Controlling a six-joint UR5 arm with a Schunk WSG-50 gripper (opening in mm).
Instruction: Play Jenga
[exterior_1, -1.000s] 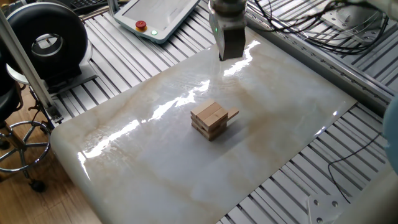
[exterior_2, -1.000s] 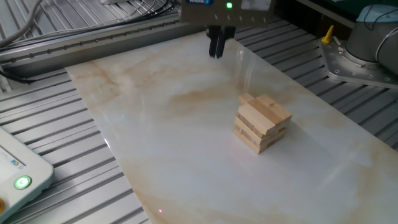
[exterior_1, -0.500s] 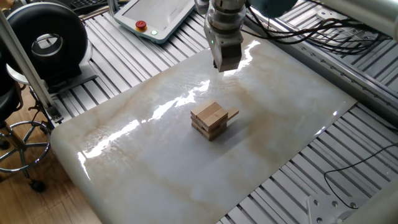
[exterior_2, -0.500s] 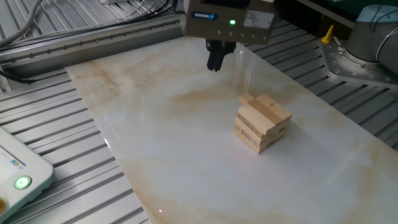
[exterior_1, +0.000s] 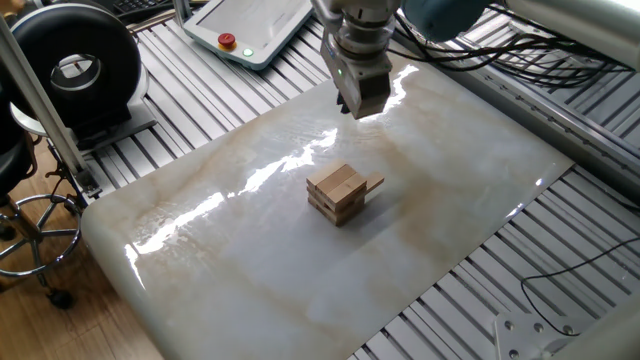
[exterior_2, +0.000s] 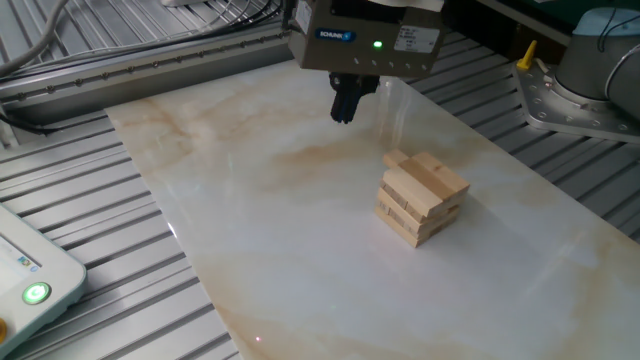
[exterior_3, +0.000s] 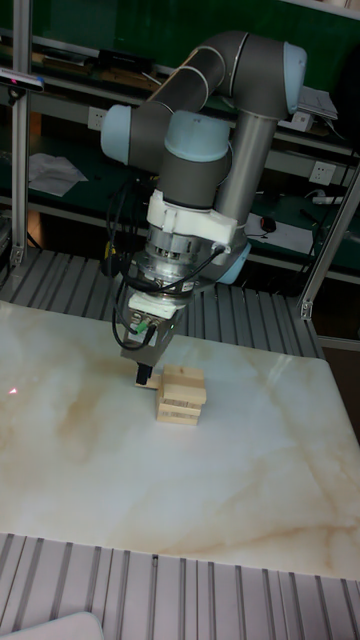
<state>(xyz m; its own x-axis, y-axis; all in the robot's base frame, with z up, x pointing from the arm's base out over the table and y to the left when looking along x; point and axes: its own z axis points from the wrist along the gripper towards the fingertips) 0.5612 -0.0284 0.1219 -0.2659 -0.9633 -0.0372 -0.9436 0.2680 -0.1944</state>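
The Jenga tower (exterior_1: 338, 192) is a low stack of light tan wooden blocks in crosswise layers, near the middle of the marble slab (exterior_1: 250, 270). One slim block (exterior_1: 374, 183) juts out of its side. The tower also shows in the other fixed view (exterior_2: 421, 198) and in the tall view (exterior_3: 181, 396). My gripper (exterior_1: 360, 108) hangs above the slab behind the tower, apart from it. Its dark fingers (exterior_2: 343, 112) are slightly open with nothing between them. In the tall view the gripper (exterior_3: 143, 378) sits just left of the tower's upper layers.
A white teach pendant (exterior_1: 250, 25) with a red button lies beyond the slab. A black round unit (exterior_1: 75, 70) and a stool (exterior_1: 30, 230) stand at the left. Cables (exterior_1: 500, 40) run along the ribbed metal table. The arm's base (exterior_2: 590, 70) is at the right.
The gripper has come down and shifted a little closer to the tower, fingers now slightly open. The tower and its jutting block have not moved.
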